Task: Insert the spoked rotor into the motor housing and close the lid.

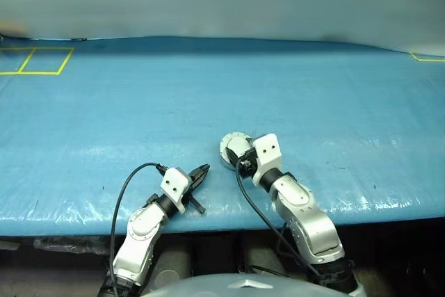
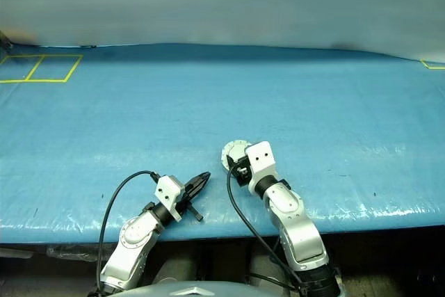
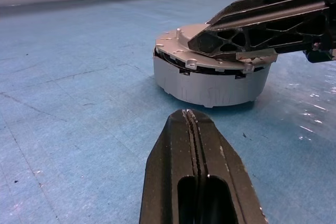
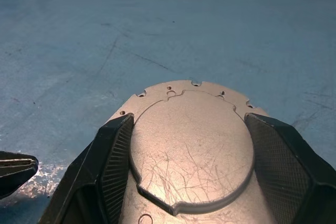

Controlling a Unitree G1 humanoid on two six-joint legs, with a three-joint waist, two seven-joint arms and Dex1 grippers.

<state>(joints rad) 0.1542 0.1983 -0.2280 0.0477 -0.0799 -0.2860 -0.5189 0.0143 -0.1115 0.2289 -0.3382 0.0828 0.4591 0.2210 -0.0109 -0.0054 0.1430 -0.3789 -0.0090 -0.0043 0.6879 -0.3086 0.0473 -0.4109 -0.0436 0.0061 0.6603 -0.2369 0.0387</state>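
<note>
Table [image 1: 208,95]: one, covered in blue plastic sheeting, broad and bare across its middle and far side; the near edge runs just below the two arms. Yellow tape outlines [image 1: 38,60]: one two-celled rectangle at the far left corner, one fragment [image 1: 425,58] at the far right edge. Open room lies on every side of the work area except the near edge.

Motor housing [image 3: 210,85]: one, short round silver cup, standing on the table near the near edge, slightly right of centre. Lid [image 4: 191,145]: one, silver disc with raised centre, lying on top of the housing, a thin dark gap showing under its rim on one side.

Right end effector [image 4: 191,156]: one, fingers [image 4: 113,156] spread over the lid, to either side of its raised centre; whether they press it I cannot tell.

Left end effector [image 1: 202,172]: one, fingers pressed together, empty, resting low over the table just beside the housing, pointing toward it.
</note>
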